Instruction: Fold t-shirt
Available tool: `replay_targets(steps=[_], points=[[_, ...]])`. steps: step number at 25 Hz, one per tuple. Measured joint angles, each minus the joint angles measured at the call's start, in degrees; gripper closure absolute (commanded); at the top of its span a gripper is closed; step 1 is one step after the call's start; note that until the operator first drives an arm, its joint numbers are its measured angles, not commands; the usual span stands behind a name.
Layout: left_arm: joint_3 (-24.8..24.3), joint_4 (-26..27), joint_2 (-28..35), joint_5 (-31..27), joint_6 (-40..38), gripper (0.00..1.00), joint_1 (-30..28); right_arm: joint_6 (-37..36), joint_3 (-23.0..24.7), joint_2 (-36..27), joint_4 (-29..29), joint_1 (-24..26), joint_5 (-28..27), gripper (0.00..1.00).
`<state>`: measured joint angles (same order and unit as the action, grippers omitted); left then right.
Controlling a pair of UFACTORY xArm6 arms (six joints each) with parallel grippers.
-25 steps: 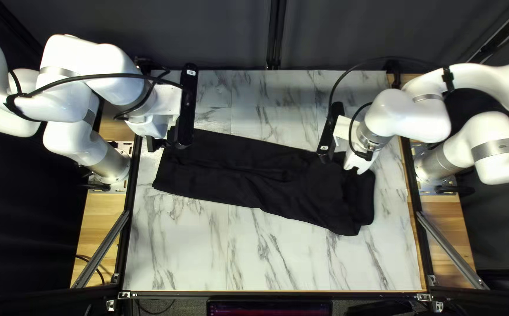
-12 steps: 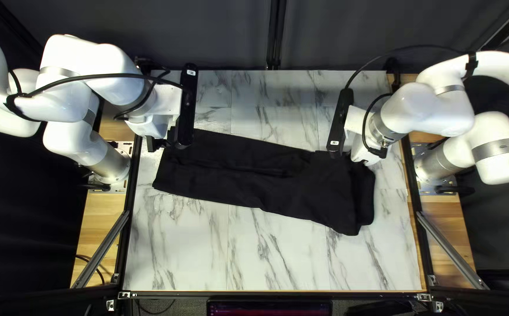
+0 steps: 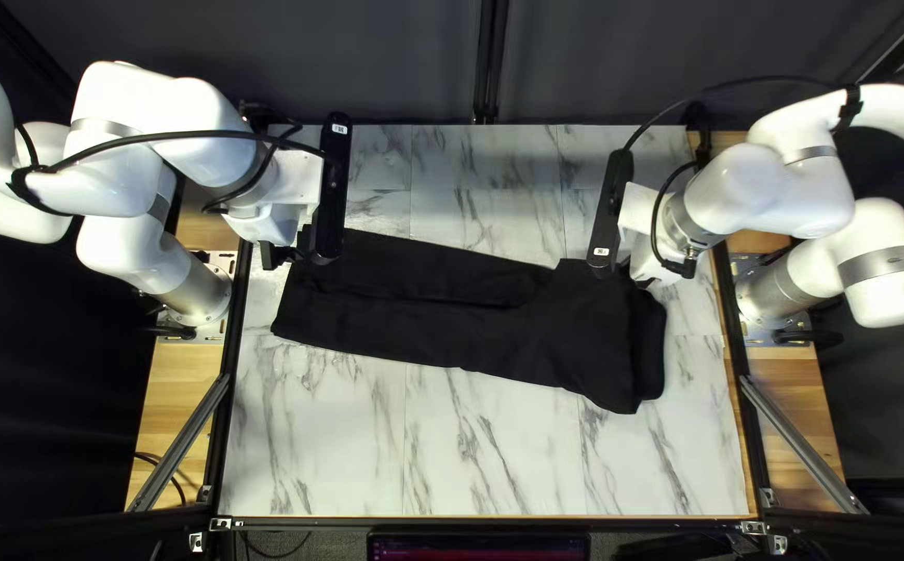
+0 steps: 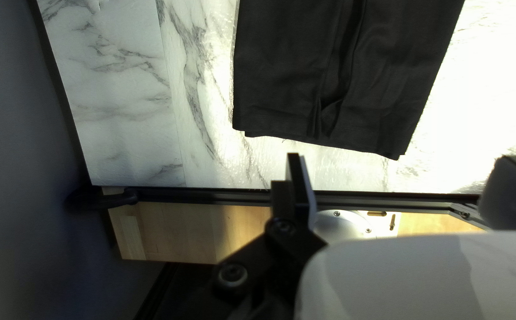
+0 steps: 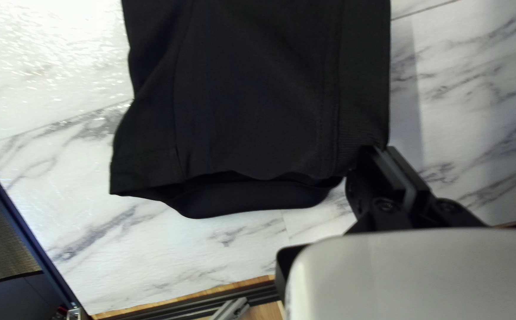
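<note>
A black t-shirt (image 3: 452, 312) lies as a long folded band across the table, wider at its right end in the top left view. My left gripper (image 3: 288, 256) hovers by its narrow end. In the left wrist view, that gripper (image 4: 403, 172) stands open with nothing between its fingers, and the layered end of the t-shirt (image 4: 341, 77) lies just ahead. My right gripper (image 3: 651, 272) is at the wide end, its fingertips hidden there. In the right wrist view, the right gripper (image 5: 383, 155) is shut on a corner of the t-shirt (image 5: 252, 106); a lower dark layer shows under the upper edge.
Bare marble-patterned table (image 3: 493, 447) extends on the near side of the cloth, with more along the far side. A black rail (image 4: 210, 195) runs along the table's left edge, close beneath my left gripper. Metal struts (image 3: 805, 442) flank both sides of the table.
My right arm has moved right and slightly toward the far edge, with the upper layer at the wide end drawn along and smoothed. The left arm has stayed still.
</note>
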<state>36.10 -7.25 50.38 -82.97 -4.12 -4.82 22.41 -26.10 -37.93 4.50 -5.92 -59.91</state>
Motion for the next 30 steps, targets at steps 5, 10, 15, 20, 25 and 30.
replay_targets(steps=[5,10,15,20,25,30], points=[[0.0,0.0,0.0,0.0,0.0,0.00,0.0,-0.1,0.5,2.3,-0.5,-0.6,2.2,1.00],[0.0,0.0,0.0,0.0,0.0,0.00,0.0,-1.1,-4.3,10.8,-0.3,-2.3,5.5,1.00],[0.0,0.0,0.0,0.0,0.0,0.00,0.0,2.3,-12.9,22.8,2.2,-7.5,7.2,1.00],[0.0,0.0,0.0,0.0,0.0,0.00,0.0,6.8,-17.6,31.0,3.9,-12.1,8.2,1.00],[0.0,0.0,0.0,0.0,0.0,0.00,0.0,7.4,-14.2,31.0,2.0,-15.0,10.4,1.00],[0.0,0.0,0.0,0.0,0.0,0.00,0.0,3.2,-13.7,33.2,-1.4,-16.8,12.2,1.00]])
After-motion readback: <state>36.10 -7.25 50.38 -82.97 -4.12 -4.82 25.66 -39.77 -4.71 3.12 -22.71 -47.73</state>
